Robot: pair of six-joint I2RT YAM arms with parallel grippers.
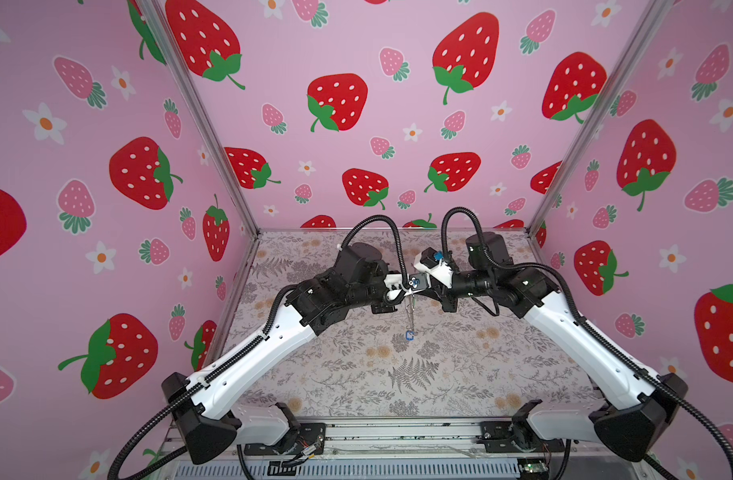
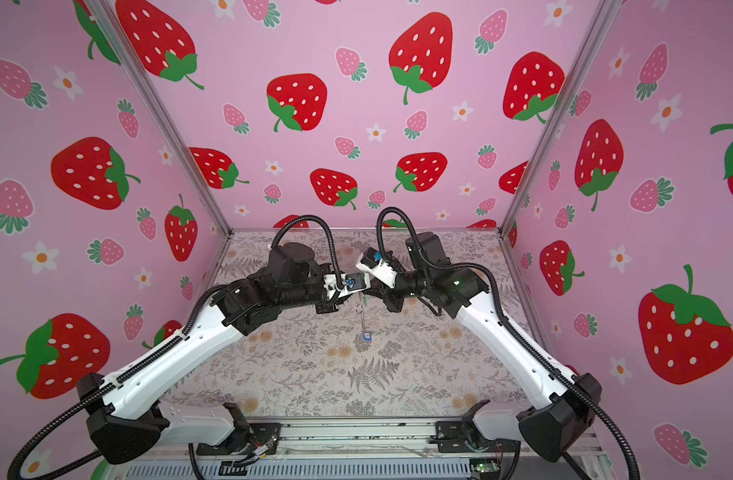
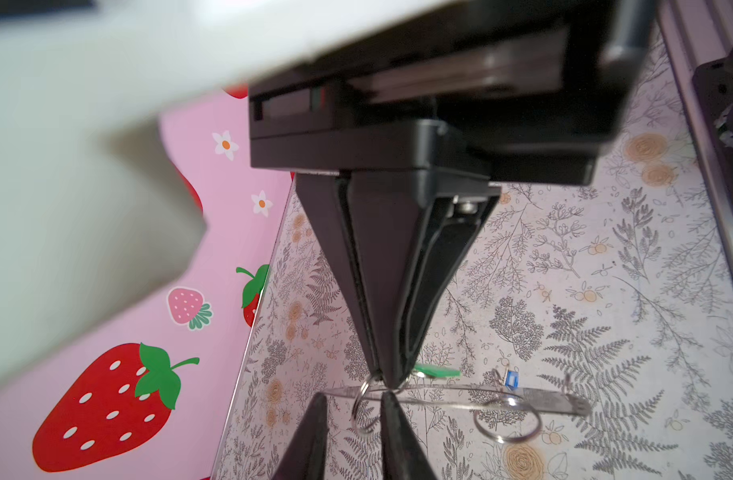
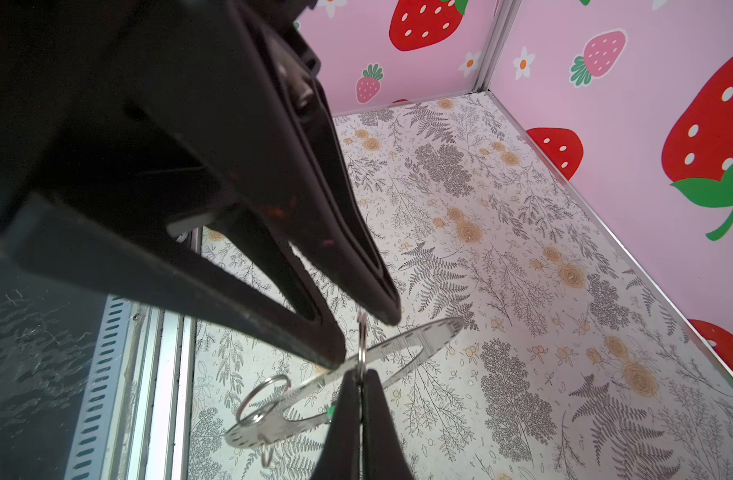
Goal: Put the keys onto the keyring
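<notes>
At the bottom of both top views, a metal rail point(image 1: 398, 432) holds the two arms. They lean in over the flowery table point(image 1: 398, 374) and meet in the middle of the frame. Just below that meeting spot the blue key point(image 1: 409, 336) dangles, lowest of all, above the table. It hangs from the keyring point(image 4: 419, 345), a thin flat grey ring that is up in the air, not lying down. The right gripper point(image 4: 361, 376) is pinched tight on the keyring's edge, right where a little wire ring point(image 4: 362, 345) sticks out. The green key point(image 3: 435, 370) is just beside those tips. The left gripper point(image 3: 354, 397) has its two fingers a bit apart, one on each side of that little ring. I cannot tell if they touch it. Far behind are the pink walls point(image 1: 356, 41) with big red strawberries.
</notes>
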